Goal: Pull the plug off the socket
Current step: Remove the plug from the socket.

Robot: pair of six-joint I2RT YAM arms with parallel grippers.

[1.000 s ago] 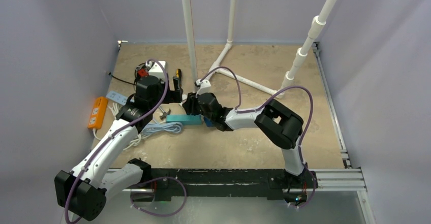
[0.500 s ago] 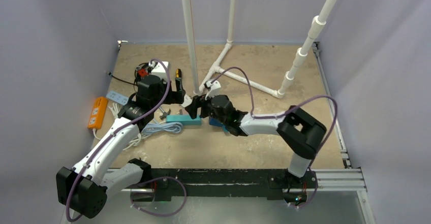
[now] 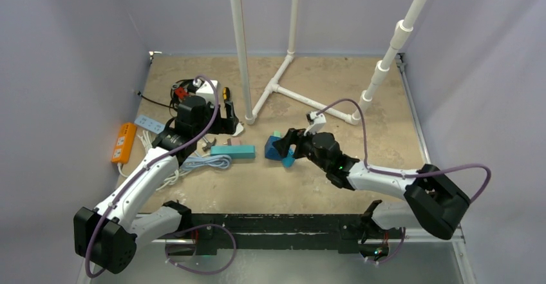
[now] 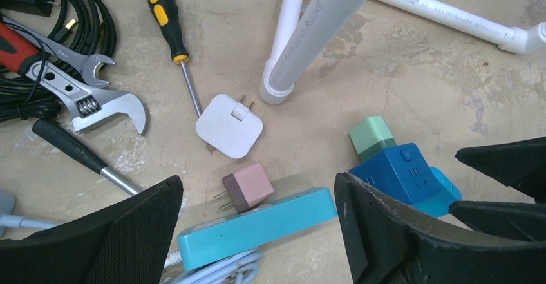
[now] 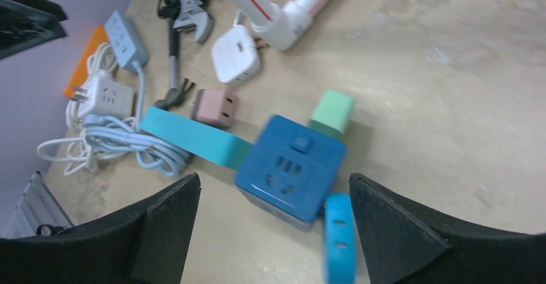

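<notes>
Tan counter point(image 3: 335, 84), and the right pincer point(image 5: 272, 194) gapes wide at the blue socket point(image 5: 291, 165), green plug point(image 5: 331, 113) stuck in its side, probably lining up a pull, while the left pincer point(image 4: 257, 184) hangs spread nearby.

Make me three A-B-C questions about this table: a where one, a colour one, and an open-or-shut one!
1. Where is the white square charger? A beside the white plastic pipe's foot; B on a shelf; C in a bucket.
2. The small plug on the blue cube socket is: A red; B pale green; C black.
3. The right gripper is: A open, empty; B shut on a cable; C missing.
Answers: A, it lies by the pipe; B, green against blue; A, fingers wide apart.
</notes>
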